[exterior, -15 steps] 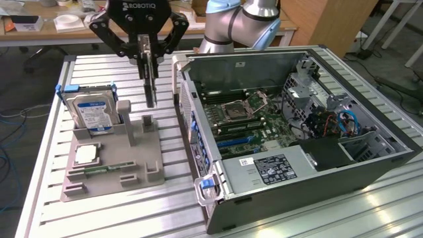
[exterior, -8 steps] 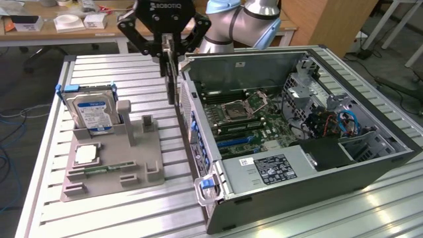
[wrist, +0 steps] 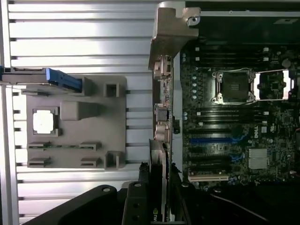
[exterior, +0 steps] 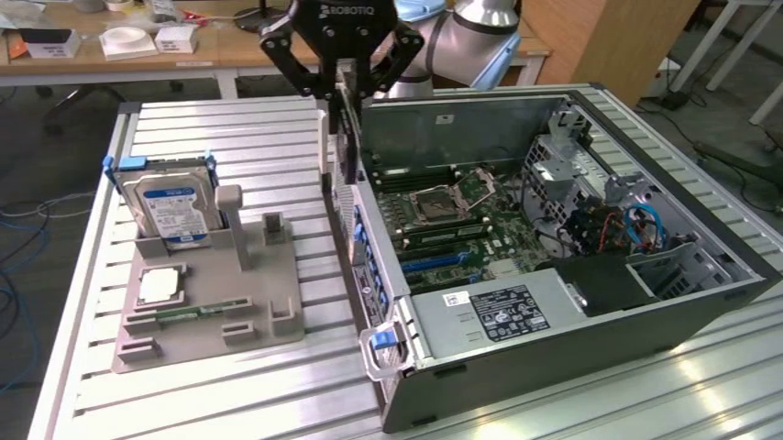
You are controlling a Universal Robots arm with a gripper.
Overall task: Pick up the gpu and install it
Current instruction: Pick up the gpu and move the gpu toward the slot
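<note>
You see the black tool [exterior: 343, 90] pinching the gpu [exterior: 347, 151], a thin flat card hanging upright and edge-on with its silver metal bracket running down one end. It sits above the wall of the open boxy metal case [exterior: 636, 321], beside the green motherboard [exterior: 490, 220]. On the ribbed aluminium counter [exterior: 220, 394], your matte grey moulded holder [exterior: 263, 293] carries the blue-labelled hard drive [exterior: 171, 206] on edge.

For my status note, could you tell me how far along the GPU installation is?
Done: the gpu is picked up, clear of the grey holder. In hand: the gripper clamps it edge-on over the edge of the open case. Left: seating it; the motherboard's blue slots are bare.
</note>
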